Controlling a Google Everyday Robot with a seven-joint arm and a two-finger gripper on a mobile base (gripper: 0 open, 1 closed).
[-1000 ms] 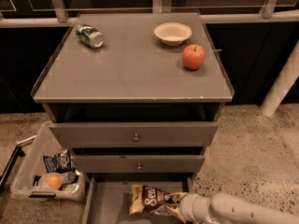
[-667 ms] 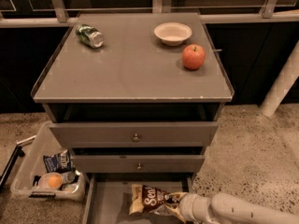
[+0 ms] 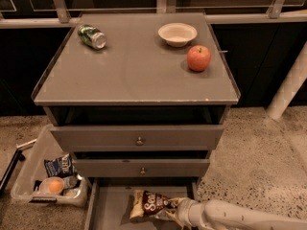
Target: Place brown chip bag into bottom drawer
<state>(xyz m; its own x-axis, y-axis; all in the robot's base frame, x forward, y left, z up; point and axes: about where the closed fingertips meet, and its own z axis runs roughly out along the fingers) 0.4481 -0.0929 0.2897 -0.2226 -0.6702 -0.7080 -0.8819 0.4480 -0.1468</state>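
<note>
Dark brown chip bag (image 3: 151, 205), white-lettered, tan at the ends, on plain grey bottom drawer (image 3: 111, 210). Off-white gripper (image 3: 178, 211) at its right end. Red-orange apple (image 3: 198, 58), cream bowl (image 3: 177, 34), green can (image 3: 91, 36), perhaps silver-ended.

crinkled glossy foil on the brown chip bag (image 3: 151, 204), lower middle of the frame, over the bottom drawer's (image 3: 108, 210) matt grey metal floor. smooth off-white plastic-looking gripper (image 3: 178, 212) at the bag's right end. cabinet top (image 3: 134, 66) dull grey, apple (image 3: 198, 58) waxy, floor (image 3: 259, 157) rough speckled stone.
</note>
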